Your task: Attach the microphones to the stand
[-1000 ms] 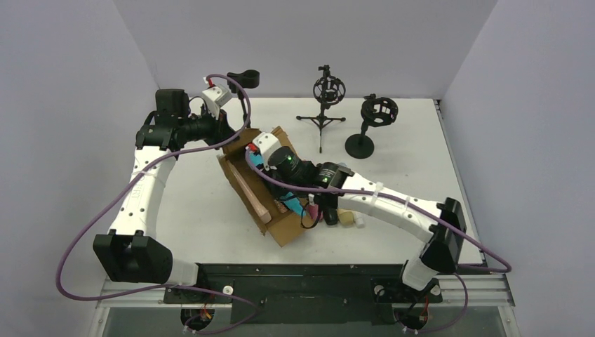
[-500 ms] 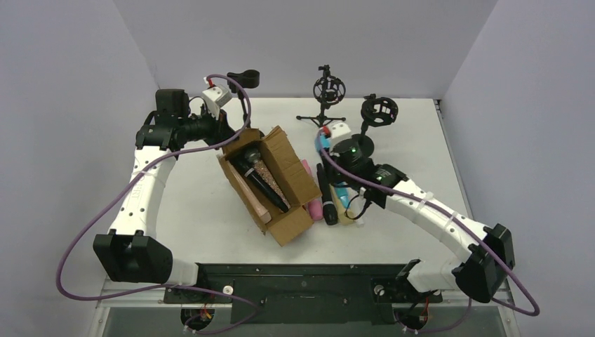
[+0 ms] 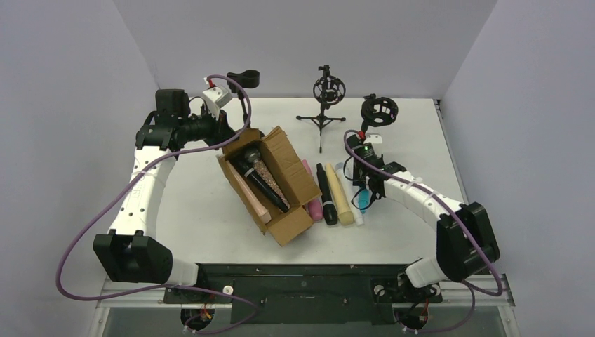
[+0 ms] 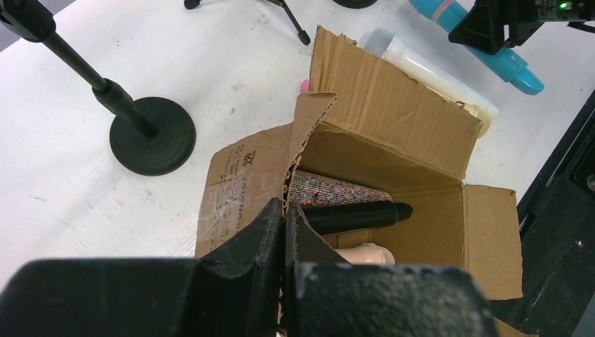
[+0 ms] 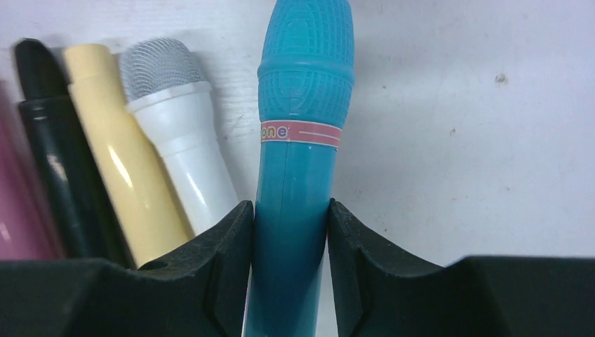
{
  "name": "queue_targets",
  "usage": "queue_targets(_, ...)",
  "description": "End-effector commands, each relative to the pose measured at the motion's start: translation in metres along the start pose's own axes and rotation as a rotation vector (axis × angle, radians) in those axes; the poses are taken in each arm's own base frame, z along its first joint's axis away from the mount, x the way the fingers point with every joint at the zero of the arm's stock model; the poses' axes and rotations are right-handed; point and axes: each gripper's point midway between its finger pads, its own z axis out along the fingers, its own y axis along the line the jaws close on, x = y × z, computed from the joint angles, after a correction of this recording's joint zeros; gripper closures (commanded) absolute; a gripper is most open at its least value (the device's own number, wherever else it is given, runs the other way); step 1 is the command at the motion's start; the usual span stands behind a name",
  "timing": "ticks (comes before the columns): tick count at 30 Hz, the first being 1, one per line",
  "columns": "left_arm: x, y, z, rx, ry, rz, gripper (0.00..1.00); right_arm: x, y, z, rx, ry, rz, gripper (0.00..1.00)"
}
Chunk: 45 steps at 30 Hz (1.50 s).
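Box (image 3: 270, 184), mid bench (image 3: 203, 203): left hand (image 4: 285, 214) pinched together on its far-left flap. Teal microphone (image 5: 303, 84), right end of the row, clamped by right hand (image 5: 289, 214). Risk: smooth handle slips or swivels before reaching stand (image 3: 379, 111).

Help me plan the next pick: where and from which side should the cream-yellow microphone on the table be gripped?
Probably mid-body, from straight above, clamping across its width. The cream-yellow microphone lies flat, packed between the black microphone and the white microphone, so a sideways approach is blocked; its straight barrel offers parallel sides, though gaps beside it look slim.
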Motion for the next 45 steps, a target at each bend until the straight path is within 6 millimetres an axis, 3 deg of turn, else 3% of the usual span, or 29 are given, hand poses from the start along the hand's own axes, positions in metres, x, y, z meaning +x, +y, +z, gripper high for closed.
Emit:
queue_targets(1, -0.026, -0.009, -0.009, 0.014, -0.074, 0.068, 1.00, 0.011, -0.014, 0.020, 0.091, 0.046, 0.037, 1.00)
queue_targets(9, -0.027, -0.012, -0.011, 0.015, -0.082, 0.071, 1.00, 0.038, -0.018, 0.045, 0.115, 0.168, 0.028, 1.00)
queue_targets(20, -0.032, -0.013, -0.010, 0.031, -0.088, 0.068, 1.00, 0.061, 0.006, 0.046, 0.001, 0.296, -0.022, 1.00)
queue_targets(23, -0.035, -0.011, -0.011, 0.023, -0.086, 0.080, 1.00, 0.069, 0.012, 0.045, -0.022, 0.321, -0.030, 0.90)
queue_targets(28, -0.033, -0.009, -0.008, 0.033, -0.066, 0.056, 1.00, 0.079, 0.027, 0.043, -0.066, 0.333, -0.044, 0.84)
queue_targets(32, -0.033, -0.011, -0.009, 0.039, -0.068, 0.054, 1.00, 0.081, 0.029, 0.041, -0.054, 0.326, -0.060, 0.66)
queue_targets(33, -0.033, -0.012, -0.009, 0.039, -0.067, 0.054, 1.00, 0.079, 0.025, 0.041, -0.036, 0.314, -0.053, 0.59)
queue_targets(38, -0.030, -0.012, -0.009, 0.037, -0.062, 0.052, 1.00, 0.047, 0.023, 0.030, -0.026, 0.221, -0.033, 0.46)
queue_targets(42, -0.029, -0.012, -0.008, 0.039, -0.061, 0.035, 1.00, 0.011, 0.025, 0.010, -0.053, 0.123, -0.006, 0.42)
queue_targets(45, -0.032, -0.014, -0.009, 0.047, -0.070, 0.029, 1.00, -0.019, 0.022, -0.015, -0.077, 0.031, 0.019, 0.42)
